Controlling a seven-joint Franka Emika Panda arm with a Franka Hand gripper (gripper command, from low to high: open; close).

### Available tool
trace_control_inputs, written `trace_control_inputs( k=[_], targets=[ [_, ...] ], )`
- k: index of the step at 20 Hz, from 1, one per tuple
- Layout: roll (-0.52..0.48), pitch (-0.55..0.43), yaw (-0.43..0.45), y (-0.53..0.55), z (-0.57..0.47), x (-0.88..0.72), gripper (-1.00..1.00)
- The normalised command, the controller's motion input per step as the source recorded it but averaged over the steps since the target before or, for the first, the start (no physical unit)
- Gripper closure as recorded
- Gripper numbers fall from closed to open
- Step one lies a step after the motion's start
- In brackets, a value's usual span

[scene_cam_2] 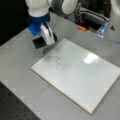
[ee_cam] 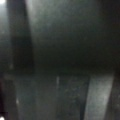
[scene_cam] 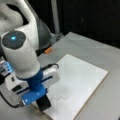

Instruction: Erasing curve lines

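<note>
curve lines (scene_cam_2: 57,63): thin dark wavy squiggle, on white, just beside the gripper in both front views; also at (scene_cam: 59,98).
white board (scene_cam_2: 82,75): glossy white face with a pale bright glare patch, thin tan edge; a faint grey smudge around the squiggle.
gripper (scene_cam: 42,101): white body with black slots, on a bright blue mount; the low end is black.
black block (scene_cam_2: 39,43): flat matte black, right at the gripper's low end.
arm (scene_cam: 20,53): white shell, dark grey cap with a small cyan glow.
table (scene_cam_2: 22,72): plain light grey.
orange piece (scene_cam_2: 81,28): small, bright orange, well beyond the gripper.
wrist view: dark grey-green blur with paler vertical streaks.
</note>
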Motion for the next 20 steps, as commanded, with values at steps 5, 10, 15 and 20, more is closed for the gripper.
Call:
trace_control_inputs(
  k=[5, 10, 15, 20],
  targets=[
    [-0.040, -0.018, -0.286, -0.07, -0.11, -0.14, 1.00],
    [-0.008, -0.093, -0.162, 0.05, -0.14, -0.09, 1.00],
    [0.029, -0.120, -0.179, 0.19, -0.14, -0.05, 1.00],
    [0.037, -0.153, -0.189, 0.24, -0.19, -0.01, 1.00]
  ],
)
